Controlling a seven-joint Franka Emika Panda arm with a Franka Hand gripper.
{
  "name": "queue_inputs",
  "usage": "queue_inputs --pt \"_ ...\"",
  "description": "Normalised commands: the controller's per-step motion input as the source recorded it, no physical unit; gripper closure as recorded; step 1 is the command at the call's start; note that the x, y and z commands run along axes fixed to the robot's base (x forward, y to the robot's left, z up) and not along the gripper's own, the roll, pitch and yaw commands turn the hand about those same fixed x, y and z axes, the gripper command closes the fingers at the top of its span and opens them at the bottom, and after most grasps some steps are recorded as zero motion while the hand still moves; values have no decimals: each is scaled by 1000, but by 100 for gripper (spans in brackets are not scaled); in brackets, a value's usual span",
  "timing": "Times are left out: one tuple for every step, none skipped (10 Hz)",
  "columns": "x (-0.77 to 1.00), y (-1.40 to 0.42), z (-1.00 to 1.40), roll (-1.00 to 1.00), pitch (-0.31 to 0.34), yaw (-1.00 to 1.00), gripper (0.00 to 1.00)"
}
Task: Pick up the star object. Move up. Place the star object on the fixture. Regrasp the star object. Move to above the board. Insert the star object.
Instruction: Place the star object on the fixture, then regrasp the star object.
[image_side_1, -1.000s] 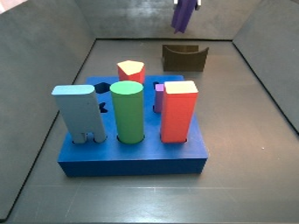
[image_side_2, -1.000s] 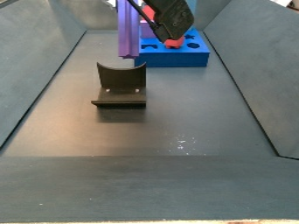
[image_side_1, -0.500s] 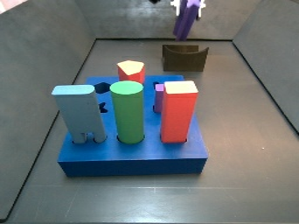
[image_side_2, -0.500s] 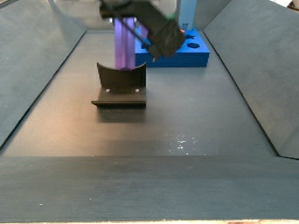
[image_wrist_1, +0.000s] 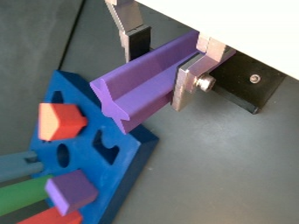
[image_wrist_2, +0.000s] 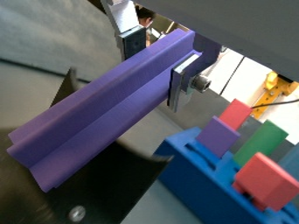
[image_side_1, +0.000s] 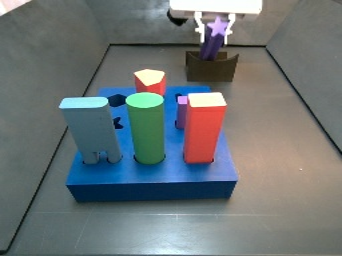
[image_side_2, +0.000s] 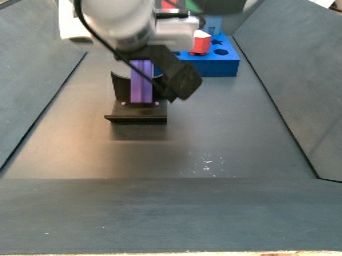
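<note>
One ridged purple star object (image_wrist_1: 146, 77) between end effector (image_wrist_1: 162, 54) plates.

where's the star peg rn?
Star peg is clamped in the gripper, right over the fixture at the far end in a side view, behind the board.

A green cylinder (image_side_1: 147, 128), red block (image_side_1: 203, 128), light-blue peg (image_side_1: 87, 125) and red peg (image_side_1: 150, 80) stand upright.

Gripper (image_wrist_1: 163, 58) low (fingers clamped), arm overhead.
</note>
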Motion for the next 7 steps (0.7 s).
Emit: queue_inputs --pt "76 29 -368 -87 -68 -42 100" --pt "63 13 -207 -83 -63 -24 100" --pt "0 0 0 0 0 0 0" --pt "0 0 1000 4 35 83 0" --pt "0 2 1000 11 36 79 0" --pt "-15 4 1000 20 53 65 0" --pt "-19 2 1000 35 76 43 0"
